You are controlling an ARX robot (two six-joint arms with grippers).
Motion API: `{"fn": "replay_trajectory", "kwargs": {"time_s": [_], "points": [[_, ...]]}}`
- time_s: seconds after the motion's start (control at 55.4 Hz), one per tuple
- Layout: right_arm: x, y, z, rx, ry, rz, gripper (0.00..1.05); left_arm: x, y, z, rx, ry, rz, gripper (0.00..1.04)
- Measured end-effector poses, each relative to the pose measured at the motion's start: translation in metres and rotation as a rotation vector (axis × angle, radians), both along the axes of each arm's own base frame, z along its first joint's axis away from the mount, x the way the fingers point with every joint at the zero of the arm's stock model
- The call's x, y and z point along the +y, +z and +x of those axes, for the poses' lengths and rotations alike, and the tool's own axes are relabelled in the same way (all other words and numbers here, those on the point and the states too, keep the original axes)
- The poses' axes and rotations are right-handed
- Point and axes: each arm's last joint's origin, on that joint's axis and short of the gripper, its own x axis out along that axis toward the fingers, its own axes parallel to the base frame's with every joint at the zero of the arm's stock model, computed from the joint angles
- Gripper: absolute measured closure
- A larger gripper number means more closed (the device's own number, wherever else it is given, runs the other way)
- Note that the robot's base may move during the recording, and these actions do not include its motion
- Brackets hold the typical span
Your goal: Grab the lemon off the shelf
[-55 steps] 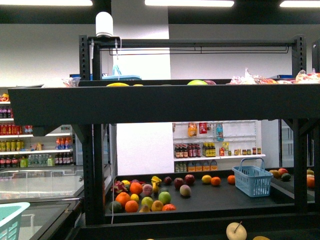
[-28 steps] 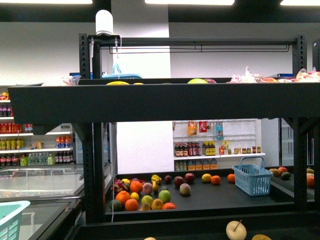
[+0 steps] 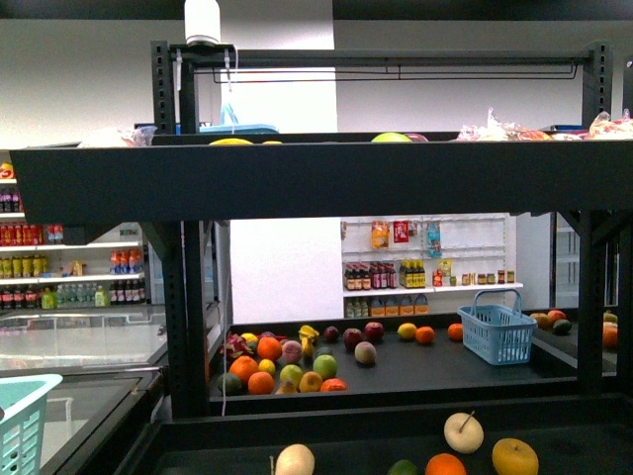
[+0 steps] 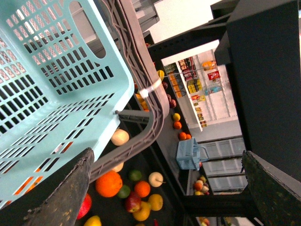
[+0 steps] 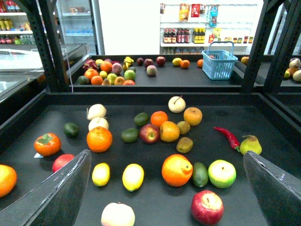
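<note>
Lemon (image 5: pixel 101 174) lies lower left in my right wrist frame, untouched on the shelf (image 5: pixel 211 110) deck. The front view has dipped, baring more near-deck fruit, so I judge the approach underway. Left gripper (image 4: pixel 167 153) and right gripper (image 5: pixel 165 155) gape empty.

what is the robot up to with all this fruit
A two-armed robot faces the black shelf, whose decks are strewn with fruit. The right gripper hangs open over the near deck and holds nothing. The lemon lies on that deck, untouched, beside a second small yellow fruit. The left gripper is open too, close to a light blue basket. Nothing has been picked yet.
</note>
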Motion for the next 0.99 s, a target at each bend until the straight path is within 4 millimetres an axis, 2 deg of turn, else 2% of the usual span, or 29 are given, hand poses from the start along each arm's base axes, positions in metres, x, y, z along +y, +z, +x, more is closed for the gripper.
{"fn": "replay_trajectory", "kwargs": {"time_s": [0.217, 0.524, 0.668, 0.885, 0.993], "points": [[0.0, 0.0, 0.0, 0.0, 0.0, 0.0, 0.07, 0.019, -0.008, 0.036, 0.02, 0.032, -0.132, 0.08], [0.0, 0.0, 0.0, 0.0, 0.0, 0.0, 0.07, 0.035, -0.019, 0.075, 0.024, 0.059, -0.192, 0.08], [0.0, 0.0, 0.0, 0.0, 0.0, 0.0, 0.07, 0.039, -0.021, 0.088, 0.017, 0.07, -0.196, 0.08], [0.0, 0.0, 0.0, 0.0, 0.0, 0.0, 0.07, 0.038, -0.013, 0.107, -0.023, 0.066, -0.179, 0.08], [0.0, 0.0, 0.0, 0.0, 0.0, 0.0, 0.07, 0.036, -0.011, 0.11, -0.018, 0.069, -0.176, 0.24]]}}
